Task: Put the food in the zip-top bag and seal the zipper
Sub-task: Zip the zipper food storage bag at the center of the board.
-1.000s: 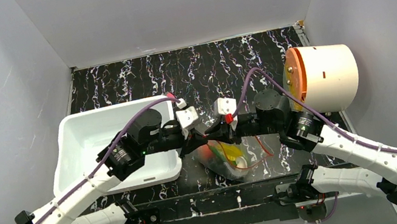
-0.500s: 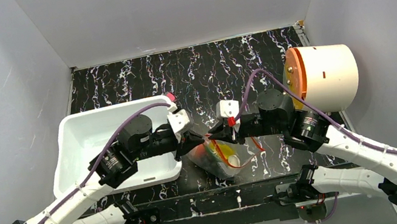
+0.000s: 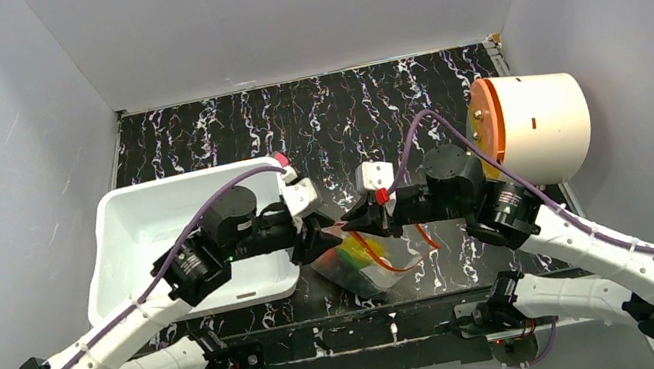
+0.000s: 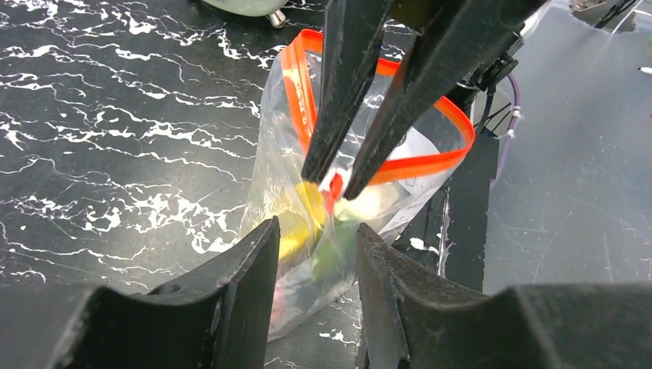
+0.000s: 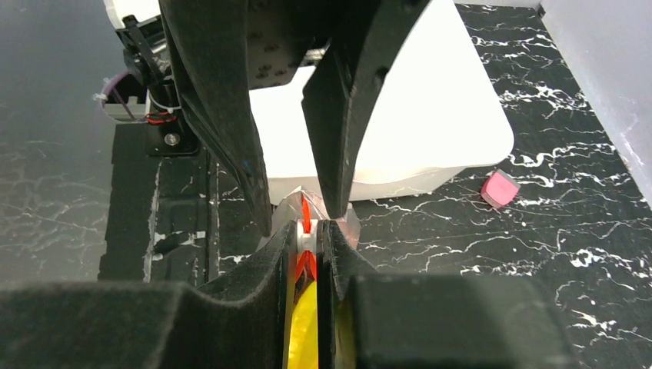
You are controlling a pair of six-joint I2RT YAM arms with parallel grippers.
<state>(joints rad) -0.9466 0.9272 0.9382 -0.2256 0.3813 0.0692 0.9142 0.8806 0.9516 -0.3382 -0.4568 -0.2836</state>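
Note:
The clear zip-top bag (image 3: 373, 266) lies between both grippers, with the food inside: a yellow piece (image 4: 296, 231), a green one (image 4: 338, 257) and a pale one. The orange-red zipper (image 4: 419, 164) still forms an open loop at the mouth. My right gripper (image 5: 310, 231) is shut on the zipper's end with its small white tip (image 5: 306, 240); it also shows in the left wrist view (image 4: 330, 183). My left gripper (image 4: 315, 227) is open, and its fingers straddle the bag's end without pinching it. In the top view the left gripper (image 3: 327, 235) meets the right gripper (image 3: 353, 226) tip to tip.
A white bin (image 3: 141, 248) stands to the left, under the left arm. A small pink block (image 5: 500, 188) lies on the table by the bin's far corner. A white cylinder with an orange face (image 3: 536, 127) stands at the right edge. The table's near edge is just in front of the bag.
Both grippers have barely moved over the bag's mouth. The bag has shifted a little left and bunched up, and the left arm has swung slightly left.

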